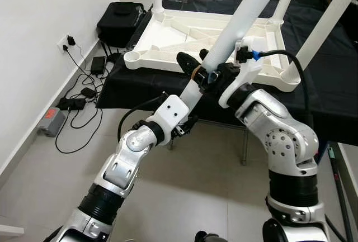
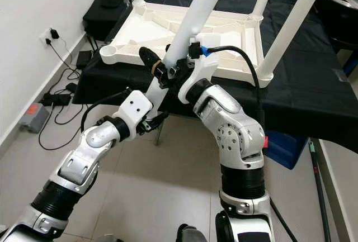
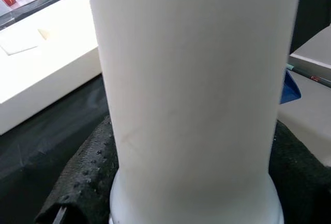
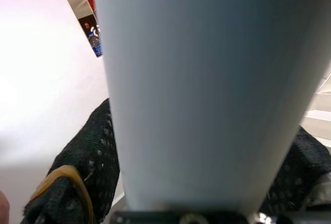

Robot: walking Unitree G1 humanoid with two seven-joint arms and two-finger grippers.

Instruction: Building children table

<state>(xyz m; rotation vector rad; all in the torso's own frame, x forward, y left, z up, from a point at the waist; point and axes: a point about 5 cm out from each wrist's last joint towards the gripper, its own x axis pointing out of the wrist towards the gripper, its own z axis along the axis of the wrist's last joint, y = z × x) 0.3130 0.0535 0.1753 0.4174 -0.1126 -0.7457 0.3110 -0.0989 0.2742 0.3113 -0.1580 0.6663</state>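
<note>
Both end effectors clamp white leg; upturned tabletop on black-draped table, tiled floor.

Bright, even indoor light and sharp head views; both wrist views are softly blurred close up.

Perhaps a home: tiled floor, wall socket
</note>
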